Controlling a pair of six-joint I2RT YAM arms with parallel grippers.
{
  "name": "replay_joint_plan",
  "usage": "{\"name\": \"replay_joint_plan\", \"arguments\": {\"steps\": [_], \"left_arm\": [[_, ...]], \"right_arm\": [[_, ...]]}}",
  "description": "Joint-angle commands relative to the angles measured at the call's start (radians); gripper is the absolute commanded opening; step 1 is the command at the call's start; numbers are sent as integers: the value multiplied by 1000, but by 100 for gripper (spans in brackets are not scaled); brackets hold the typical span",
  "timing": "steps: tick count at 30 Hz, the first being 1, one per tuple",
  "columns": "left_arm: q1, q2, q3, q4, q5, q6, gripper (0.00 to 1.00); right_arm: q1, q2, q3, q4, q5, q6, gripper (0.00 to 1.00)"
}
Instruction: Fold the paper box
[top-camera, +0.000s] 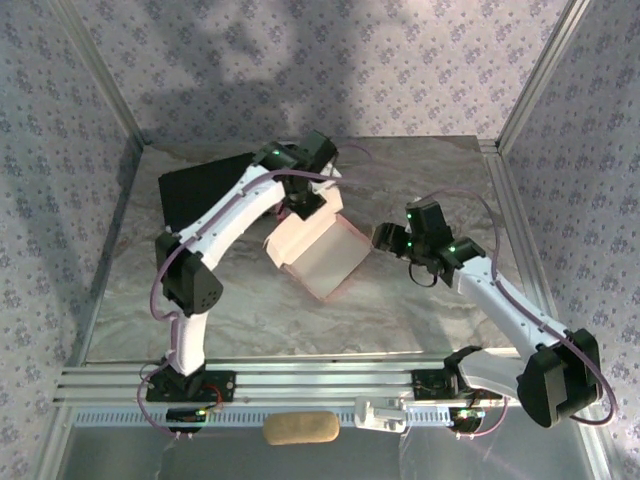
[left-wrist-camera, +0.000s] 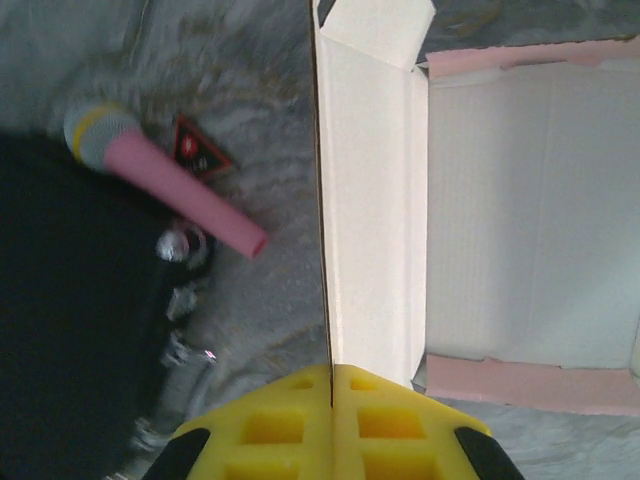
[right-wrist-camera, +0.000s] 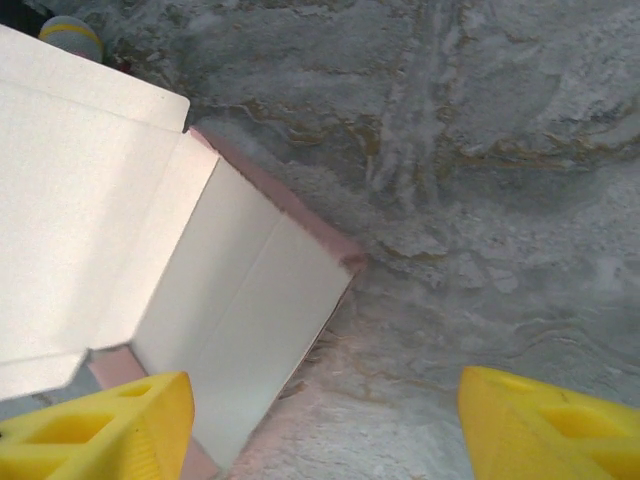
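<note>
The left claw (left-wrist-camera: 331, 380) pinches one wall of the paper box (left-wrist-camera: 530, 220). The right claw (right-wrist-camera: 320, 400) is wide open, and the box lies at its frame's left.

The paper box (top-camera: 318, 258) was seen to be made of thin matt cardboard, pale pink outside and plain white inside. The surface (top-camera: 420, 310) was covered in a smooth, marbled grey sheet. The black case (top-camera: 200, 185) appeared matt. Yellow moulded plastic was shown on the left end effector (left-wrist-camera: 331, 380) and the right end effector (right-wrist-camera: 325, 385), and ribbed bare metal on the rails (top-camera: 300, 380).
</note>
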Motion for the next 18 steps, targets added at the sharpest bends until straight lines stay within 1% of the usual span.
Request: {"name": "replay_joint_plan", "arguments": {"steps": [1, 3, 6, 7, 9, 10, 12, 13, 14, 15, 16, 18], "left_arm": [[-87, 31, 52, -29, -116, 236, 0], [-106, 41, 48, 3, -136, 258, 2], [-118, 33, 12, 71, -144, 263, 24], [-123, 21, -9, 104, -161, 254, 28], [-130, -12, -39, 153, -156, 225, 36], [-131, -35, -53, 179, -150, 194, 44], [-129, -84, -76, 219, -148, 127, 67], [-126, -114, -89, 231, -151, 83, 84], [-119, -143, -103, 233, -155, 26, 89], [-107, -173, -114, 224, -152, -33, 92], [-86, -204, -129, 197, -126, -106, 93], [-26, -269, -204, 138, -30, -261, 89]], "right_arm": [[-34, -30, -39, 59, -45, -72, 71], [-51, -30, -59, 93, -68, -103, 71], [-65, -14, -72, 137, -97, -143, 70], [-69, -4, -72, 149, -106, -159, 70], [-76, 15, -68, 165, -120, -189, 70], [-79, 26, -64, 170, -125, -204, 69], [-87, 43, -55, 181, -140, -235, 69], [-90, 52, -49, 185, -145, -251, 68], [-94, 59, -41, 187, -151, -264, 68], [-97, 67, -30, 188, -159, -276, 68], [-100, 75, -18, 187, -166, -292, 68], [-105, 95, 8, 182, -170, -319, 67]]}}
